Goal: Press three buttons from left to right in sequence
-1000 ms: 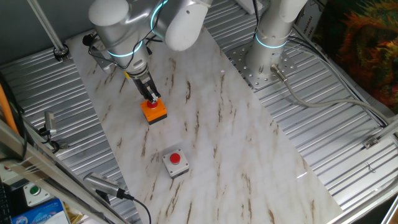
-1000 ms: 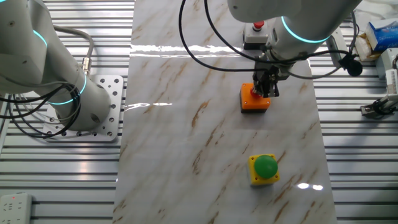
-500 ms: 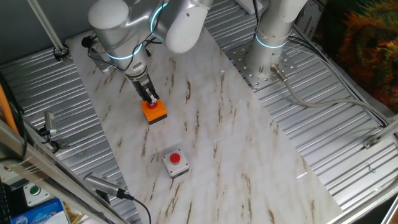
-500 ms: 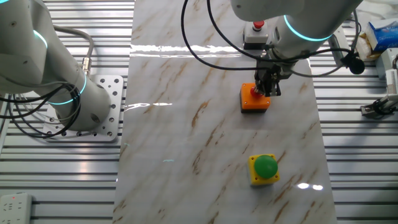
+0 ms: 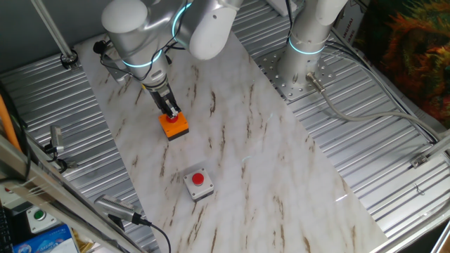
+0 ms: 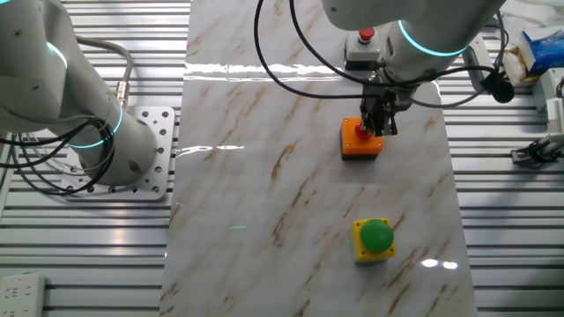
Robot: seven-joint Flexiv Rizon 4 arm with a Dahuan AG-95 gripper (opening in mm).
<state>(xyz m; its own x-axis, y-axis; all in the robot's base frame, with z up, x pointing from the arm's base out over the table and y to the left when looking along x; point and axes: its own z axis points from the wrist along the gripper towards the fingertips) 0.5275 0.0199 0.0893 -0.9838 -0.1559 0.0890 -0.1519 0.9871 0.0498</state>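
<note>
The orange box (image 5: pixel 176 127) (image 6: pixel 362 146) with a red button sits mid-table. My gripper (image 5: pixel 171 112) (image 6: pixel 374 130) stands upright over it, its dark fingers together and their tips down on the red button, which they mostly hide. The light-grey box (image 5: pixel 199 185) (image 6: pixel 360 53) with a red button stands apart on one side. The yellow box (image 6: pixel 374 240) with a green button stands on the other side; in the first fixed view my arm hides it.
A second arm's base (image 5: pixel 301 67) (image 6: pixel 106 141) is bolted beside the marble sheet. A white box with a green button (image 5: pixel 39 218) lies by blue packaging (image 5: pixel 43 242) off the sheet. A black cable (image 5: pixel 153 228) and a metal cylinder (image 5: pixel 116 209) lie near the grey box.
Almost nothing differs. The gripper has stayed over the orange box with its tips on the red button, shifting only by a hair.
</note>
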